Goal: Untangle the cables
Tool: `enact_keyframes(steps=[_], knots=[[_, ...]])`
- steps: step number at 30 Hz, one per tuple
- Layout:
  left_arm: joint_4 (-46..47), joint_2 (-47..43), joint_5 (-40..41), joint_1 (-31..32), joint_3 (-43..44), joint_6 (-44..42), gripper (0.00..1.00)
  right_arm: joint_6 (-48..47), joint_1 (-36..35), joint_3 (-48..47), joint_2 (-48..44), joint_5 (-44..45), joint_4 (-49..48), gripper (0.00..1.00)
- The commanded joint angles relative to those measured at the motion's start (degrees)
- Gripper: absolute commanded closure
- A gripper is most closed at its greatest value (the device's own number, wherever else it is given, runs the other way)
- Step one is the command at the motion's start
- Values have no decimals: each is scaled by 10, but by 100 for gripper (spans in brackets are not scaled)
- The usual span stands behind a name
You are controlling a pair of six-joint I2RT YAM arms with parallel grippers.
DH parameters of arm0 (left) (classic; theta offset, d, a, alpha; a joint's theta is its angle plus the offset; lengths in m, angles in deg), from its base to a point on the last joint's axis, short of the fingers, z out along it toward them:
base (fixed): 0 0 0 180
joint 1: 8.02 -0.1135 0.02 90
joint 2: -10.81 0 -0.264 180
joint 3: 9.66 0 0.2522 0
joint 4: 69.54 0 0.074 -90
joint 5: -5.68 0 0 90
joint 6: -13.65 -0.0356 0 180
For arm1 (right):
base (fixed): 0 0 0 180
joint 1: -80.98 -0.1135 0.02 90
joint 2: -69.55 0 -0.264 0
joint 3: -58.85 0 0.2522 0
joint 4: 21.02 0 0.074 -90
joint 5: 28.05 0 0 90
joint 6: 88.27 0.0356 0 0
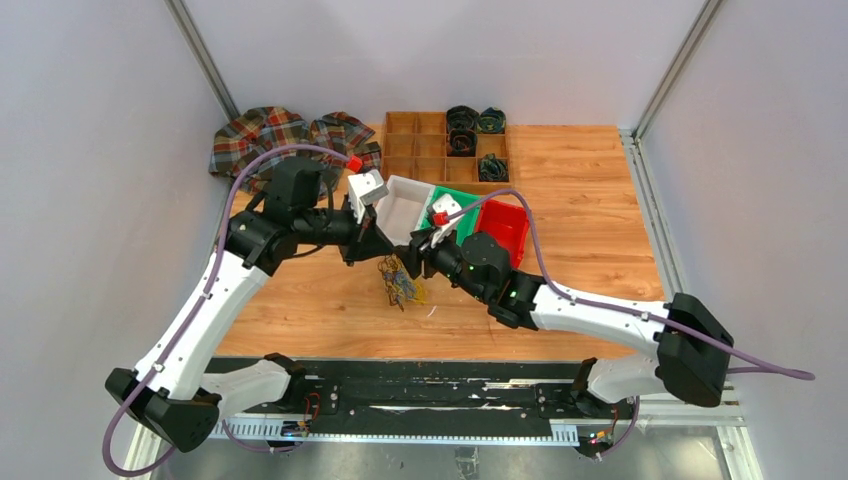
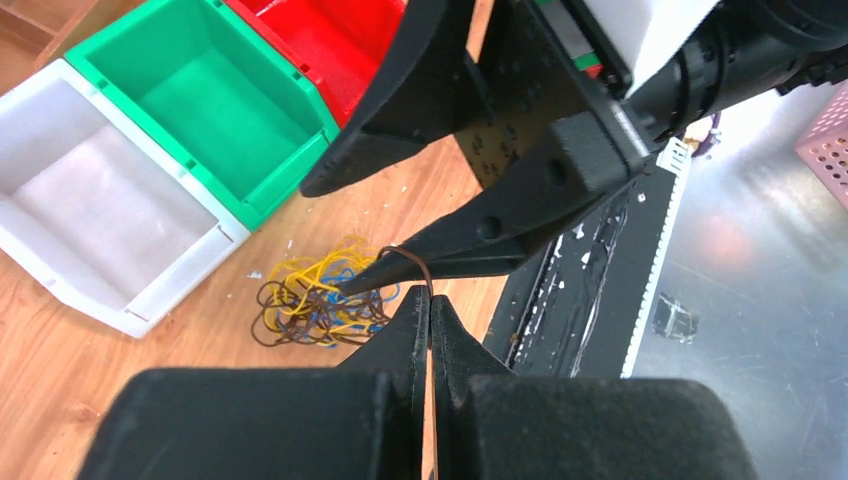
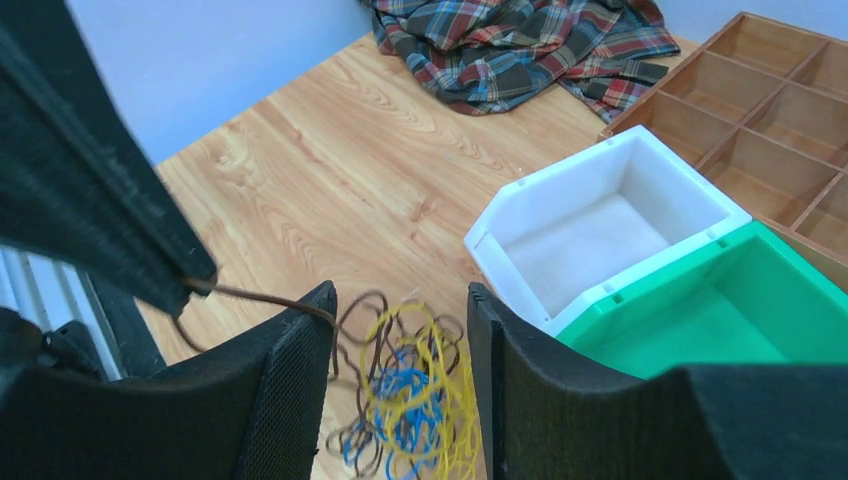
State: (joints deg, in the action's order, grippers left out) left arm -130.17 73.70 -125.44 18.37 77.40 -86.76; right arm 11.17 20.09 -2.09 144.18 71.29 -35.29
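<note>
High rear overview; two close wrist views, both over cables (image 2: 310, 300)

Place: robotics lab test cell | Walls: plain white panels (image 1: 90, 150) in aluminium frame posts (image 1: 203, 55) | Bench: wood-grain tabletop (image 1: 580, 200) | Rig: two white-and-black robot arms (image 1: 200, 320) bolted to black base rail (image 1: 420, 395) | Stock: white, green, red plastic sorting bins (image 1: 405, 210)

I see the cables (image 1: 400, 283) hanging in the air just in front of a row of three bins (image 1: 466, 202). Behind the bins sits a compartment tray (image 1: 420, 150) with coils (image 1: 462, 130) in its right-hand cells; a cloth (image 1: 280, 140) lies left of it
</note>
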Motion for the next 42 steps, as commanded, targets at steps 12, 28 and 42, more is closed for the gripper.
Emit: enact_keyframes(steps=[12, 28, 42], knots=[[-62, -15, -1, 2, 107, -12, 100, 45, -20, -3, 116, 50, -124, 47], [-97, 20, 247, 2, 327, -80, 100, 56, -19, 109, 163, 103, -173, 48], [-95, 71, 314, 2, 515, -120, 100, 69, -19, 167, 165, 90, -193, 49]])
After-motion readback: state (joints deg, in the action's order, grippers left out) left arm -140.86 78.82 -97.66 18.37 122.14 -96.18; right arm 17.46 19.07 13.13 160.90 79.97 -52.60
